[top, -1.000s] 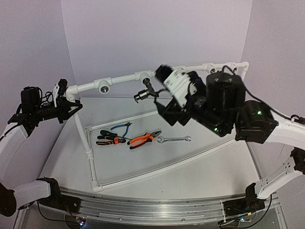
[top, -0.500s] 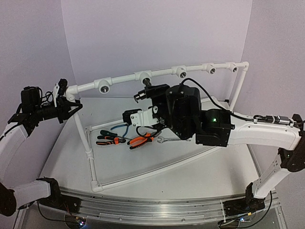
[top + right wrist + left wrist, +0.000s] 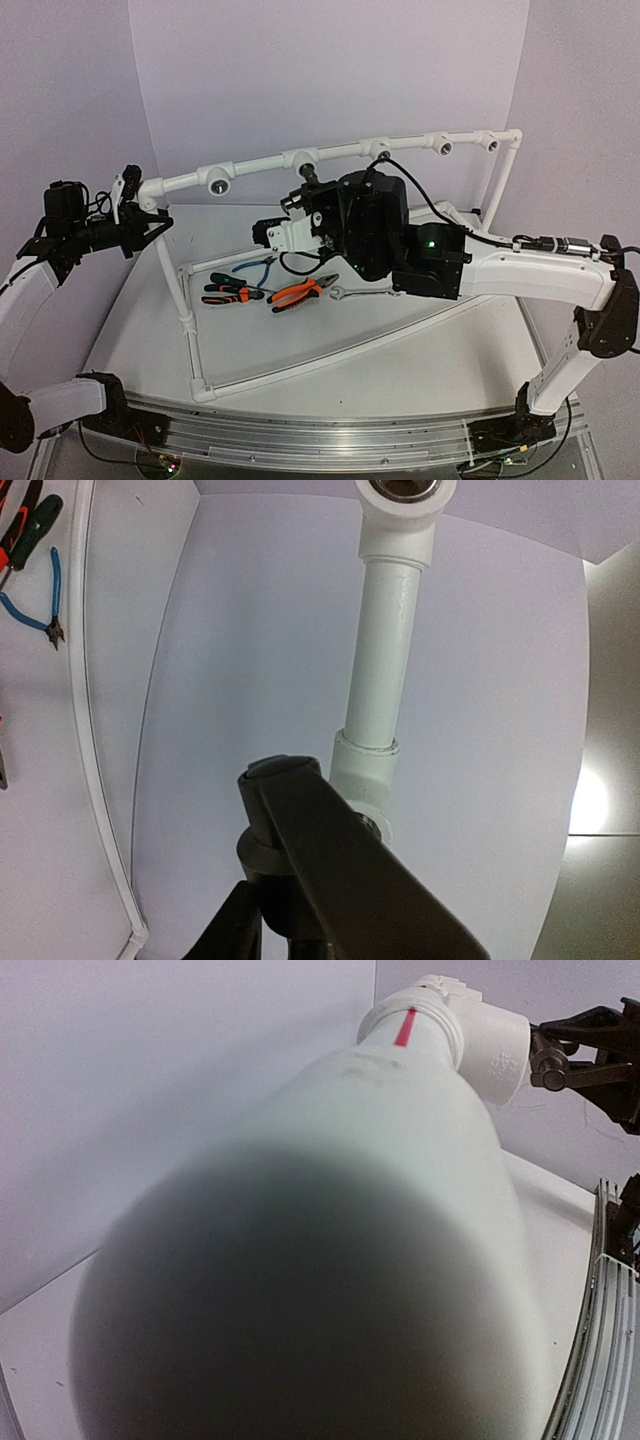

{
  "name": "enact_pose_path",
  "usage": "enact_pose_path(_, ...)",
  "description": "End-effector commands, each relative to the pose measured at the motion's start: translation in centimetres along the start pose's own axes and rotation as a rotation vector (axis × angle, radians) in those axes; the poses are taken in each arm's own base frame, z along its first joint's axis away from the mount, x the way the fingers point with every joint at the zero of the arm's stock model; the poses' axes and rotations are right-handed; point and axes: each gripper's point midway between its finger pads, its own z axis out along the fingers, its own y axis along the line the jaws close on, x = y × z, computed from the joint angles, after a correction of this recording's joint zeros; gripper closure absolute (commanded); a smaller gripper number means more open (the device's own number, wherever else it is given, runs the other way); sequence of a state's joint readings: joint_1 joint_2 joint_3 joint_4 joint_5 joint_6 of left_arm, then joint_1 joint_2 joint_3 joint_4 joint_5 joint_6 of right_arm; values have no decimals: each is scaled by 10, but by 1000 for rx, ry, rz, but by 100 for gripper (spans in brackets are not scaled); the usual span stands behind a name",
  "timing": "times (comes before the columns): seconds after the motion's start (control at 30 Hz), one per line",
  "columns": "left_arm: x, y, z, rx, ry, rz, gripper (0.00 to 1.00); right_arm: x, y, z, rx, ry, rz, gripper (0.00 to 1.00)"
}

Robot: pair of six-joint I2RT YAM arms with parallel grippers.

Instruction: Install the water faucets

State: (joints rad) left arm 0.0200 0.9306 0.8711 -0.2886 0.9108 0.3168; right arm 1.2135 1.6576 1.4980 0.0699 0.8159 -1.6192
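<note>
The dark water faucet [image 3: 297, 200] hangs from a tee of the white pipe frame [image 3: 250, 168], under the top rail. My right gripper [image 3: 312, 205] reaches across from the right and is shut on it. The right wrist view shows the faucet [image 3: 283, 780] at the tee [image 3: 365, 775], with a dark finger [image 3: 225, 930] against its body and a dark bar slanting across it. Over at the frame's left post, my left gripper [image 3: 152, 224] is shut on the pipe. The pipe [image 3: 400, 1160] fills the left wrist view and hides the fingers. The faucet [image 3: 545, 1060] shows far along it.
Inside the frame's base lie orange pliers [image 3: 300, 292], a silver wrench [image 3: 366, 292], blue cutters [image 3: 255, 268] and black-and-red pliers [image 3: 225, 292]. Further open tees [image 3: 380, 152] sit along the top rail. Purple walls close in the back and sides.
My right arm swung down and left from a raised pose to the faucet. Its jaws narrowed around the faucet. The left arm stayed still.
</note>
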Motion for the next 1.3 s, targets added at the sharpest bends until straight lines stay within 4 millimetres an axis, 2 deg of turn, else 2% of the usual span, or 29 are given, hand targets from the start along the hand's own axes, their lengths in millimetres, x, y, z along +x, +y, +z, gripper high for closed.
enact_pose_path(0.0,5,-25,10,138,10,15,100,13,-24,10,89,71,113,74)
enact_pose_path(0.17,6,-26,10,138,11,13,100,25,-48,9,205,118,326,93)
enact_pose_path(0.27,7,-26,10,139,11,11,100,32,-52,4,232,117,562,95)
enact_pose_path(0.33,7,-26,10,141,12,10,100,37,-48,1,242,103,756,96)
enact_pose_path(0.57,8,-26,11,144,10,14,100,60,-9,-1,252,69,1494,100)
enact_pose_path(0.63,7,-27,10,144,9,15,100,63,0,1,248,59,1638,100)
enact_pose_path(0.8,8,-27,10,142,11,12,100,62,6,6,230,15,1884,100)
enact_pose_path(0.93,9,-28,10,143,11,11,100,57,5,10,200,2,1802,100)
enact_pose_path(1.03,9,-28,10,140,13,14,100,52,5,5,165,-11,1632,96)
enact_pose_path(1.13,11,-28,9,136,15,17,100,52,0,-12,150,-32,1460,85)
enact_pose_path(1.27,13,-28,9,133,21,19,100,59,-29,-44,159,-64,1229,76)
